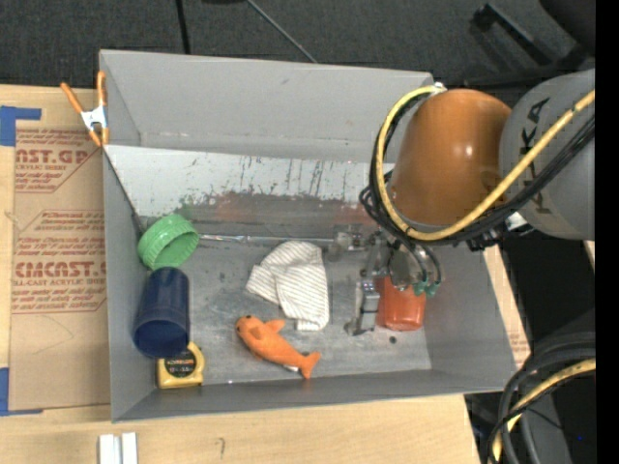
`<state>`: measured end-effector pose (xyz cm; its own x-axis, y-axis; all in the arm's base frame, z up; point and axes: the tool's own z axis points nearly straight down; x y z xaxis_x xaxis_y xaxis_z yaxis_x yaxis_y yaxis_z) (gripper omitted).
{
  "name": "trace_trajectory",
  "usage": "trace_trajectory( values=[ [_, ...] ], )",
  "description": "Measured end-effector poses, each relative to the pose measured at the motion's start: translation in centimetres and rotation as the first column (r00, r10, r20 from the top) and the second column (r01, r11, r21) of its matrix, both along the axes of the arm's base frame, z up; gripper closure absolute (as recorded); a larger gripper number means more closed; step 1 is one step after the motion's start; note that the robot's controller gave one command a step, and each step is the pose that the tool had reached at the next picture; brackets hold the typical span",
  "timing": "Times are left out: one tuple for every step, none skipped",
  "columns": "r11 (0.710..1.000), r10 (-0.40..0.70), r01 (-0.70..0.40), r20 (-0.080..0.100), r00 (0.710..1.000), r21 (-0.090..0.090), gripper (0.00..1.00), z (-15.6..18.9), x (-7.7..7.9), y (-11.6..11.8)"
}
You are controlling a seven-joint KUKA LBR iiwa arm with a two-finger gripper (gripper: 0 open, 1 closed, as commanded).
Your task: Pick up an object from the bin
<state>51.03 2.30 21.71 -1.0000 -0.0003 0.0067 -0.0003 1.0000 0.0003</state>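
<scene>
My gripper (368, 303) is low in the right part of the bin, under the arm's orange cover. A small red-orange cylindrical thing (402, 310) stands right beside it on its right, touching or nearly so; whether it is gripped is hidden. A white ribbed cloth (292, 282) lies crumpled just left of the gripper. An orange toy fish (277, 346) lies on the floor below the cloth, toward the front wall.
A green round lid (167, 242) rests against the left wall, with a dark blue cup (162, 311) on its side just below it. A yellow tape measure (180, 366) sits in the front left corner. The arm comes in from the right.
</scene>
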Motion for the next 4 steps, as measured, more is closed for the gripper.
trace_trajectory(
  values=[
    [1.0,0.0,0.0,0.008,1.0,0.0,0.0,0.5,0.1,0.0],
    [0.999,-0.041,0.041,0.014,0.999,0.002,0.0,-6.2,1.2,1.3],
    [0.99,-0.142,0.142,0.004,0.99,0.0,0.0,-6.6,3.8,2.0],
    [0.97,-0.244,0.244,0.009,0.97,0.001,0.0,-6.9,3.2,3.0]
  ],
)
